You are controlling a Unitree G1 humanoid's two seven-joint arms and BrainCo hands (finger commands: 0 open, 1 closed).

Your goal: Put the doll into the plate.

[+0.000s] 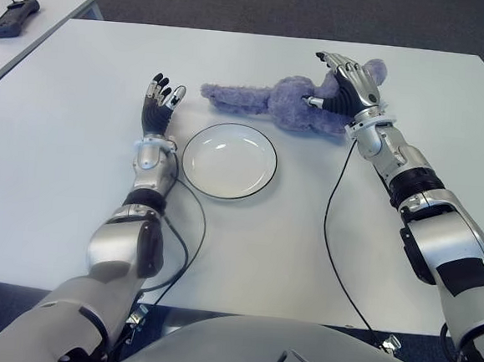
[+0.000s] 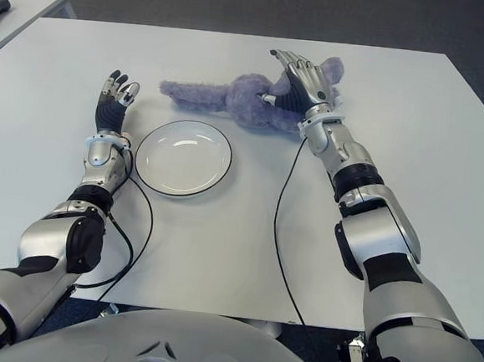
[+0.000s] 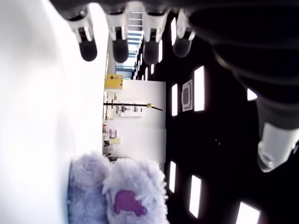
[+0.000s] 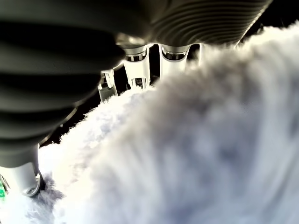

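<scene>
While right hand [image 1: 347, 90] covers doll [image 1: 275, 101], no writing legible

White table [image 1: 78, 134] bears scene; dark handheld controller [image 1: 12, 17], perhaps remote, on second table [image 1: 59, 3] at far left.

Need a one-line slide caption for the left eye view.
Right hand reaches over the fluffy purple plush doll lying beyond the empty white round plate; left hand open beside the plate's left.

head eyes overlook table [image 1: 61, 133]; wrist cameras hug hands.
</scene>
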